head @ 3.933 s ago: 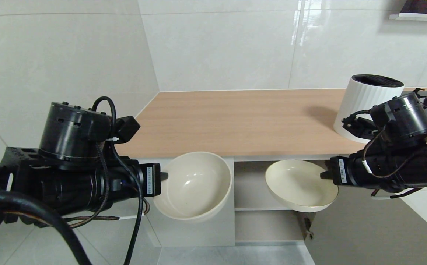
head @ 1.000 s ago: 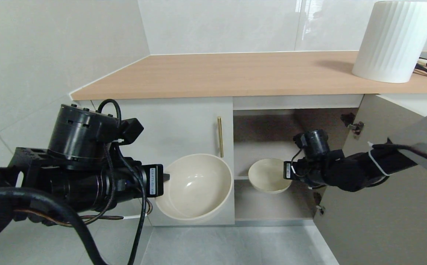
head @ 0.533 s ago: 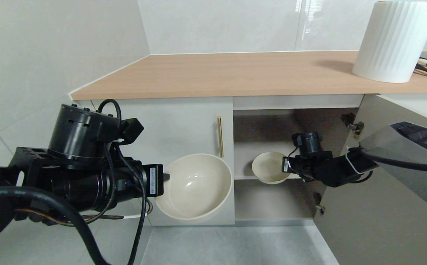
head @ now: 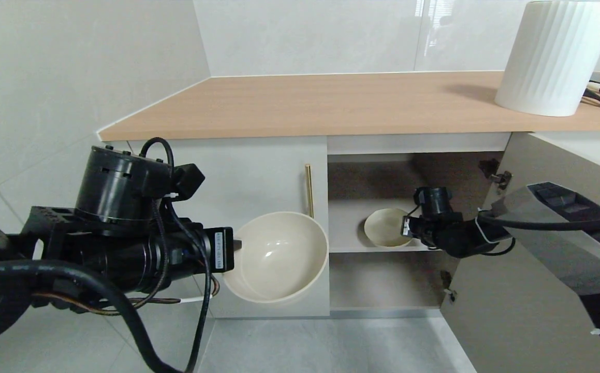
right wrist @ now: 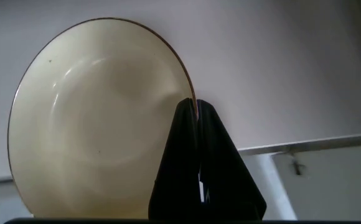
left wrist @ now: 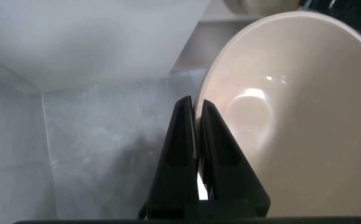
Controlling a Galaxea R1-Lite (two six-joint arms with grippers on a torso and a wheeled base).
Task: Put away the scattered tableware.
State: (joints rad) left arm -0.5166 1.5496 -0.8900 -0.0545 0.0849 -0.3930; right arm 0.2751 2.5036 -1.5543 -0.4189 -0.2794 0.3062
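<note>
Cream-coloured and glossy, the large bowl [head: 279, 256] hangs in front of the closed door [head: 258, 176] of the cabinet under the desk [head: 305, 103], below that door's brass handle [head: 308, 190] and above the grey floor [head: 331, 347]. The left tool [head: 236, 244] is clenched on the bowl's rim, one finger inside and one outside, and the bowl tips so that its hollow faces up and towards the camera. In the left wrist view the two dark fingers [left wrist: 183, 134] stand nearly together with the rim pinched between them.

To the right, the cabinet's other door [head: 486, 321] stands open. The right tool [head: 407, 226] is inside the opening, clamped on the edge of a shallow dish [head: 382, 228] of the same cream colour with a thin dark rim. The dish sits tilted, low over the middle shelf [head: 346, 228]; whether it touches the shelf I cannot tell.

On the desk, near its right end, stands a white ribbed container [head: 556, 57].
</note>
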